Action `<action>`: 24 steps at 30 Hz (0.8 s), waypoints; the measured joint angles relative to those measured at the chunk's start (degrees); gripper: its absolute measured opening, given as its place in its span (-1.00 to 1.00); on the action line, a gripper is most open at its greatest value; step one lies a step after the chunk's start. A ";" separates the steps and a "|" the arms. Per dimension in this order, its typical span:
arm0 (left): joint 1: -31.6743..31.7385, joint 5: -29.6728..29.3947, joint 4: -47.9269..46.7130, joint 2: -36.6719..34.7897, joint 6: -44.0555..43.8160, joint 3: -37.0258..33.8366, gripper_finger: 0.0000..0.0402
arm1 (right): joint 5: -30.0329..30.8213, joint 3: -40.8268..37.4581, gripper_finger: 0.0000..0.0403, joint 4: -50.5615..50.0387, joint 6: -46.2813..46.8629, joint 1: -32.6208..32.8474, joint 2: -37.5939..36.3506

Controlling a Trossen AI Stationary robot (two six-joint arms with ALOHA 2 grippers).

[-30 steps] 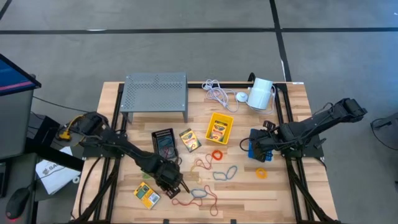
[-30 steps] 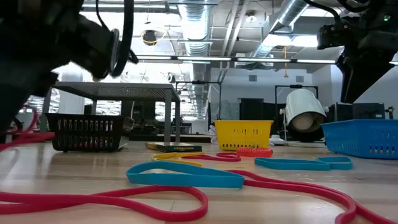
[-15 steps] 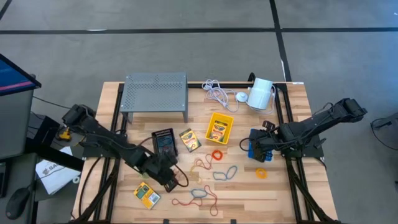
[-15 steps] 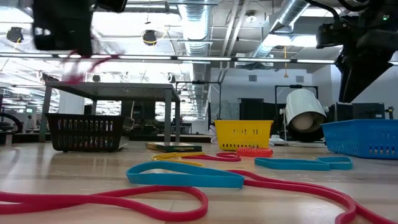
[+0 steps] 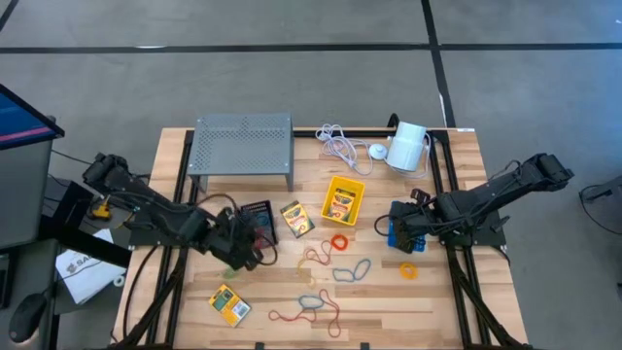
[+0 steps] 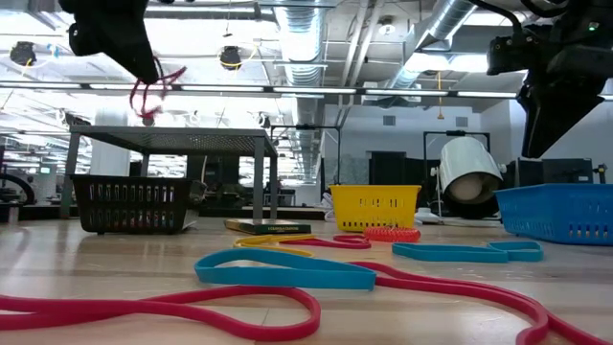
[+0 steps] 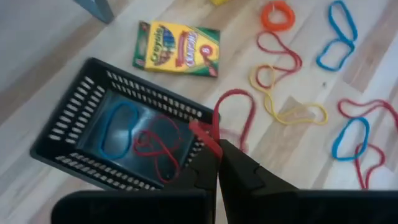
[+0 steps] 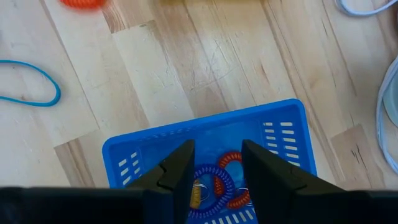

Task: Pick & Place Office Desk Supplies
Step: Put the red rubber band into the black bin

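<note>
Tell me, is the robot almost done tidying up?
Not yet. The black slotted bin already holds a blue loop and a red one; the blue slotted bin holds coiled bands. The left gripper carries a thin red rubber-band loop beside the black bin. Many coloured loops and two crayon boxes remain on the wooden table.

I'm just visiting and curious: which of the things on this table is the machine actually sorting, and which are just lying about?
Part of the job:
- red rubber band held by the left tool
- loose rubber bands
- crayon boxes
- black bin, yellow bin, blue bin under the right tool

Just lying about:
- white cable
- white cylinder
- grey metal stand
</note>
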 joint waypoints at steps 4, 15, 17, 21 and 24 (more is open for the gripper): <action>3.01 2.25 0.07 -4.04 0.37 -4.45 -1.00 | 0.02 0.00 -0.37 0.30 -0.45 -0.11 -0.01; 12.53 8.54 9.92 -10.87 8.76 -15.36 -1.00 | 0.07 0.00 -0.37 4.08 -0.90 -1.37 0.00; 14.08 10.23 11.16 -11.40 10.33 -16.45 -1.00 | 0.09 0.00 -0.37 4.66 -0.92 -2.58 0.00; 16.95 13.72 11.14 -11.75 11.08 -18.29 -1.00 | 0.09 0.00 -0.37 5.79 -1.31 -4.74 0.00; 18.94 16.22 11.47 -11.59 12.79 -19.51 -1.00 | 0.09 0.00 -0.37 6.72 -1.55 -6.12 0.01</action>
